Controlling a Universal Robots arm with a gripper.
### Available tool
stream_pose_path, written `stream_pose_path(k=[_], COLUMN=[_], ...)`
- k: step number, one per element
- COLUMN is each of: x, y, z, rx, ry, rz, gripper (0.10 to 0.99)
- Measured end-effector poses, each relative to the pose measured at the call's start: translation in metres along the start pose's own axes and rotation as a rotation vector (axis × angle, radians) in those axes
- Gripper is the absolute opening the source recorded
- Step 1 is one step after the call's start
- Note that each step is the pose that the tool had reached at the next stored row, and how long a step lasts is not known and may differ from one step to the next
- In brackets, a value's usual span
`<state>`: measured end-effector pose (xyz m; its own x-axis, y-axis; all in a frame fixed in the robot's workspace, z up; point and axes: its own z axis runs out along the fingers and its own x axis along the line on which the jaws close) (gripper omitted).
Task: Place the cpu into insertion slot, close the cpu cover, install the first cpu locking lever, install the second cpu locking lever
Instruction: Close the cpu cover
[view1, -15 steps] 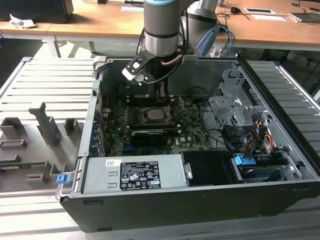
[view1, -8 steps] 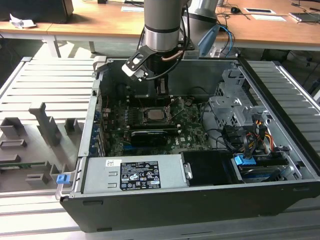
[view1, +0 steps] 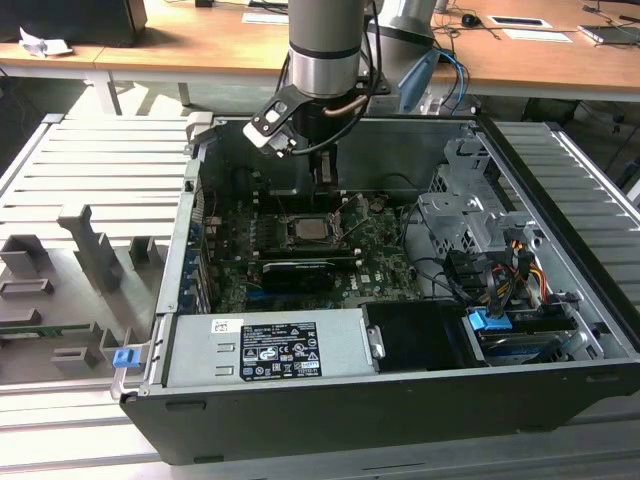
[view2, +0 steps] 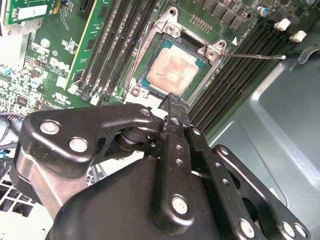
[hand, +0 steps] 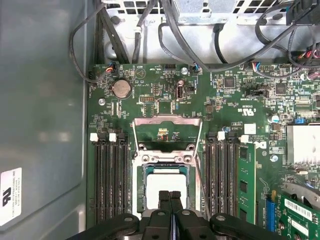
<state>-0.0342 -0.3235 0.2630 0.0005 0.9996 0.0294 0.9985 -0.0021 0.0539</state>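
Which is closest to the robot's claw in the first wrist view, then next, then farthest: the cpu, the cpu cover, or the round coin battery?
1. The cpu, seated right beside the gripper.
2. The cpu cover, swung open just beyond the cpu.
3. The coin battery, farther out on the motherboard, near its edge.

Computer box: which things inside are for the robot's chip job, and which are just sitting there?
For the job: cpu in its socket; cpu cover, flipped open; locking lever; gripper, shut just above the cpu.
Just there: memory stick; coin battery; black card; power supply.
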Motion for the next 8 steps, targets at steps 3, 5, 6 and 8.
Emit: stream_pose_path(k=[3, 5, 6, 8], x=[0.0, 0.0001, 0.0001, 0.0002], y=[0.0001, 0.0002, 0.0002, 0.0003], z=[-0.0016, -0.003, -0.004, -0.0051], rx=[0.0, 0.0, 0.0, 0.0], ry=[-0.0001, -0.0004, -0.0006, -0.0007], rz=[0.0, 0.0, 0.0, 0.0], gripper=[0.106, 0.106, 0.106, 0.106])
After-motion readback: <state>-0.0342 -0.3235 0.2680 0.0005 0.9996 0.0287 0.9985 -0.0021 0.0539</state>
